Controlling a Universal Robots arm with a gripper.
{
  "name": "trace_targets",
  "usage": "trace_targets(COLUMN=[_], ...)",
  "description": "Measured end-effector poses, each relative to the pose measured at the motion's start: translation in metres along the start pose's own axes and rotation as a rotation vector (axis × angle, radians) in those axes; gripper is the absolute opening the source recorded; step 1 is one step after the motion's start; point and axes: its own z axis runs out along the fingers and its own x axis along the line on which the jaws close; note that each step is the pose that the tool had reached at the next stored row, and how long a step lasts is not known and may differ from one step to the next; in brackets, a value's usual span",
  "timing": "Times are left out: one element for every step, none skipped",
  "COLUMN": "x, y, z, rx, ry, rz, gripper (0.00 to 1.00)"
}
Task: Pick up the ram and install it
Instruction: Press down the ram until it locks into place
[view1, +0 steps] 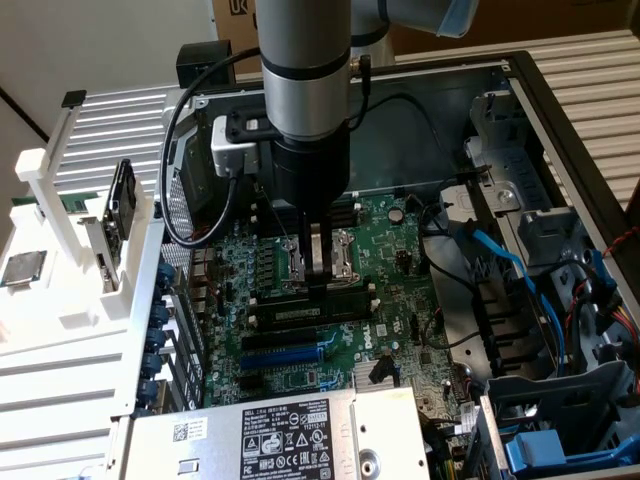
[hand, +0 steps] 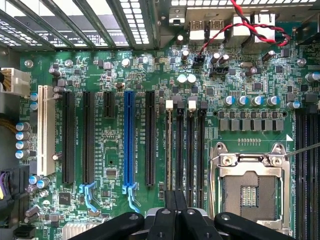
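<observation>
- Gripper (view1: 322, 272): lowered at frame centre of the exterior view; fingers drawn nearly together over the ram.
- Ram (view1: 312, 313): seen lying along the memory slots (hand: 189, 150), just below the fingertips; whether it is clamped or seated cannot be told.
- Handling, judged: light, stiff, thin, fragile; best held by long edges at mid-length, chips avoided.

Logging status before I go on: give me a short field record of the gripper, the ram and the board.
gripper: low over the motherboard, inside the open computer case
ram: standing on edge along the memory slots, just beneath the gripper
contact: cannot tell whether the gripper touches the ram
blue expansion slot: nothing plugged in
CPU socket: no cooler on it
</observation>
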Motion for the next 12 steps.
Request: trace_targets(x=[0.0002,0.0003,0.0004,0.0005,0.0005,0.0007,0.0009,0.0009,0.0009,0.0009,0.0009,0.001], y=[0.0,0.0,0.0,0.0,0.0,0.0,0.0,0.0,0.0,0.0,0.0,0.0], z=[0.0,0.0,0.0,0.0,0.0,0.0,0.0,0.0,0.0,0.0,0.0,0.0], rx=[0.0001,0.0,-0.0001,-0.0001,-0.0001,-0.0001,-0.0001,-0.0001,-0.0001,-0.0001,-0.0001,0.0], ry=[0.0,0.0001,0.0001,0.0001,0.0002,0.0003,0.0003,0.0004,0.0005,0.0006,0.0007,0.0007], rz=[0.0,0.0,-0.001,-0.001,-0.001,-0.001,-0.001,-0.001,-0.001,-0.001,-0.001,-0.001], gripper=[0.1,0.1,0.1,0.1,0.1,0.1,0.1,0.1,0.1,0.1,0.1,0.1])
